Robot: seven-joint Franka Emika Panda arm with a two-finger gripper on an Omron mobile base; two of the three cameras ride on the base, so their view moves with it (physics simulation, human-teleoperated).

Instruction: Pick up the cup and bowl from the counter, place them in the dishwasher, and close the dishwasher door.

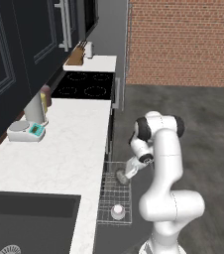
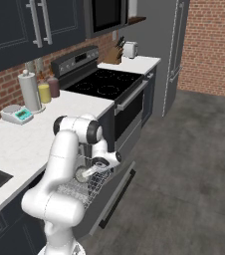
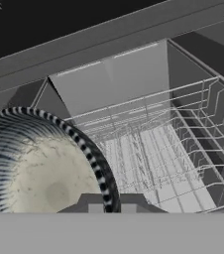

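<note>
The fingers (image 3: 112, 207) were clenched on the rim of the bowl (image 3: 44, 168), holding it above the dishwasher's wire rack (image 3: 183, 144). The cup (image 1: 117, 212) stood in the rack, near its front end.

A red brick wall (image 1: 183, 42) closes the far side above a mottled dark grey floor (image 1: 208, 129) — dark upper cabinets (image 2: 15, 25) hang over a black stove (image 2: 102, 82), with a grey fridge (image 2: 169, 55) beyond.

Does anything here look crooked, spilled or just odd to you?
Nothing is spilled or broken. The one thing askew is the bowl, held tipped on its side by the gripper above the dishwasher's pulled-out rack. The cup sits upright in that rack, and the dishwasher door hangs open.
</note>
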